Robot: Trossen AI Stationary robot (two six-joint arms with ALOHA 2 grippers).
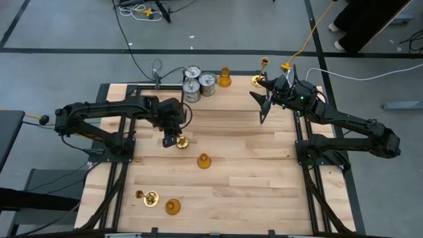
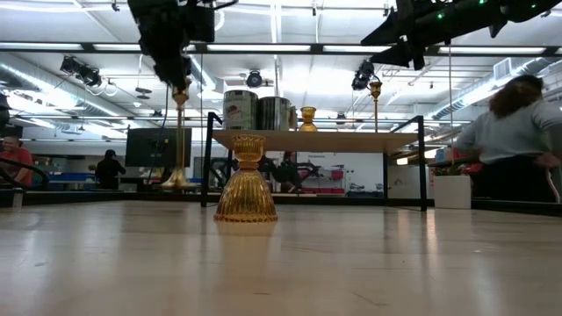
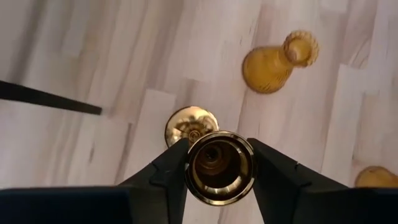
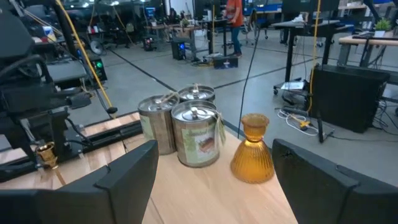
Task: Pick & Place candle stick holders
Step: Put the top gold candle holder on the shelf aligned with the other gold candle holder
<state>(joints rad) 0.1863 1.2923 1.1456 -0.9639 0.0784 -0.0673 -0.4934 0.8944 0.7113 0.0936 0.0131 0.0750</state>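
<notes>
My left gripper point(image 1: 176, 139) is over the table's left middle, shut on a shiny brass candle stick holder point(image 1: 183, 141) with a round base point(image 3: 191, 123) and a stem point(image 2: 180, 132). An amber bell-shaped holder point(image 2: 246, 180) stands upright on the table just to its right. Three silvery cylinders point(image 4: 186, 127) and another amber holder point(image 4: 253, 149) stand on a raised wooden shelf point(image 2: 316, 138) at the far edge. My right gripper point(image 4: 214, 168) hangs open in the air at the far right, pointing level at them. My left gripper pinches the brass holder's cup point(image 3: 194, 167), at its top end, between the two fingers point(image 3: 166, 179), one on each opposite side. The fingers come from above, slanting down. The holder hangs upright below them, its round base lifted clear of the table.
An amber holder point(image 1: 172, 207) and a brass one point(image 1: 149, 196) lie near the table's front left. Another brass holder stands at the far right by my right arm. A person point(image 2: 518, 140) is in the room beyond the table.
</notes>
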